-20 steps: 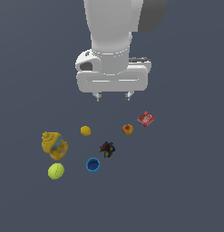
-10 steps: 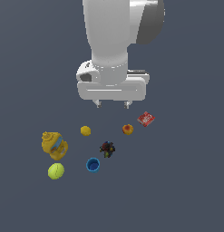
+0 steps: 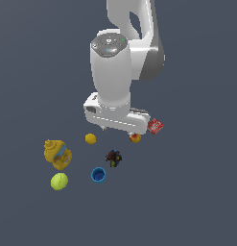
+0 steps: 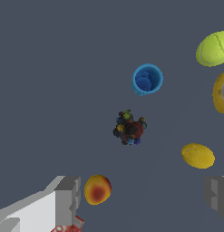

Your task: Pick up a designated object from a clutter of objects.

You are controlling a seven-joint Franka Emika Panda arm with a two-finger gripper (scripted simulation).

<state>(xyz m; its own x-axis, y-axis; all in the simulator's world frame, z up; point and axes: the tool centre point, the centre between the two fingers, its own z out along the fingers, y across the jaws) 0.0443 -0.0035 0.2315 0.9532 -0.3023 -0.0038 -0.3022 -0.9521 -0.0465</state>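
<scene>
The designated object (image 3: pixel 113 157) is a small dark lumpy thing with red and yellow-green flecks, lying in the middle of the clutter of objects. In the wrist view the designated object (image 4: pixel 129 129) sits near the centre. My gripper (image 3: pixel 119 130) hangs above the floor, a little behind it and apart from it. In the wrist view the gripper (image 4: pixel 142 197) is open, its two grey fingers (image 4: pixel 68 199) set wide apart and holding nothing.
Around the dark thing lie a blue cup (image 3: pixel 98 175), a yellow-green ball (image 3: pixel 59 181), a yellow jug-like bottle (image 3: pixel 57 153), a yellow fruit (image 3: pixel 90 139), a red-orange fruit (image 3: pixel 135 138) and a red flat box (image 3: pixel 155 126) beside the hand.
The hand has come down and nearer to the clutter, now hanging just behind the dark thing. The objects have not moved.
</scene>
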